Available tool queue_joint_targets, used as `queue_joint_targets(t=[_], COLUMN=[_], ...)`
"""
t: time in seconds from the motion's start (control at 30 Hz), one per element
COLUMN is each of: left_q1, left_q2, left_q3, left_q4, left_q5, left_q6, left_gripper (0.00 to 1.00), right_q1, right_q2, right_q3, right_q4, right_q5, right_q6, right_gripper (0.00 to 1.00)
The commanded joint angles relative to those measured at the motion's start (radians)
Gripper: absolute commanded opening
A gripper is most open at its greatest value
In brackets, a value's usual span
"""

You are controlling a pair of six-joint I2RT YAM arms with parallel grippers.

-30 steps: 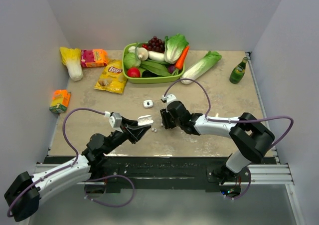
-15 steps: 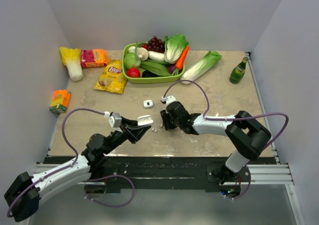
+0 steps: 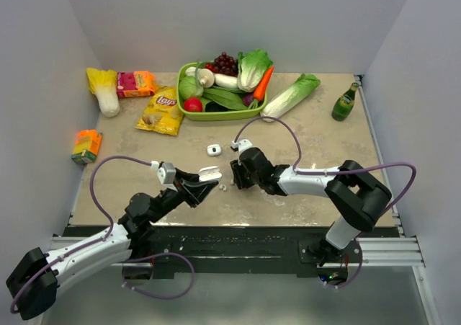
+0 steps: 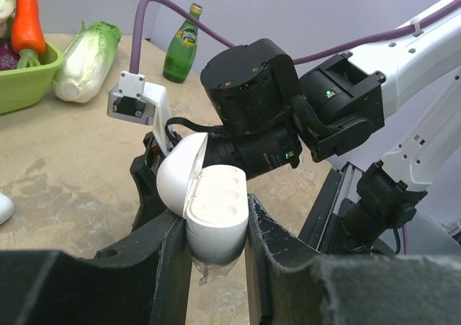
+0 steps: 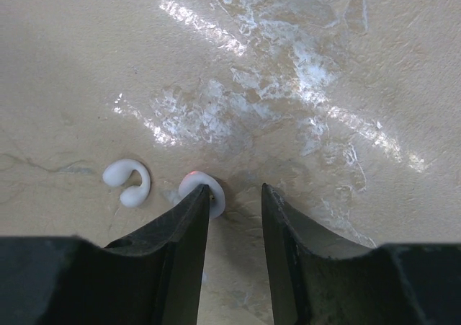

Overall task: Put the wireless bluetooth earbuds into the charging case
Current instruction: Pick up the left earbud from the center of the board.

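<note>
R end effector (image 5: pixel 234 195) nearer 2 earbuds (image 5: pixel 127 183); 2 cases (image 4: pixel 212 213)

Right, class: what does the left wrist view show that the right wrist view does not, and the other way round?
Left wrist only: the open charging case clamped in the left gripper, the right arm behind it, a green bottle. Right wrist only: a free earbud and a second earbud at one fingertip of the open right gripper. Both: the beige table.
</note>
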Motion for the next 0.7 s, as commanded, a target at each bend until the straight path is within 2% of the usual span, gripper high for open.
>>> queue_joint_targets(t=[0.0, 0.4, 0.67], left_q1=[-0.003, -0.003, -0.005], left_q2=[0.0, 0.003, 0.003], left_q3=[-0.041, -0.044, -0.043], left_q4=[0.063, 0.067, 0.067], left_q5=[0.01, 0.011, 0.013], left_q6=[-0.015, -0.016, -0.016], left_gripper=[0.0, 0.0, 0.0], right_q1=[0.012, 0.032, 0.032], right_q2=[0.012, -0.011, 0.0], right_q3=[-0.009, -0.061, -0.077], right_q4=[0.041, 0.075, 0.087], right_q5=[-0.021, -0.024, -0.035], right_q6=[-0.008, 0.016, 0.024], right_gripper=[0.38, 0.33, 0.18])
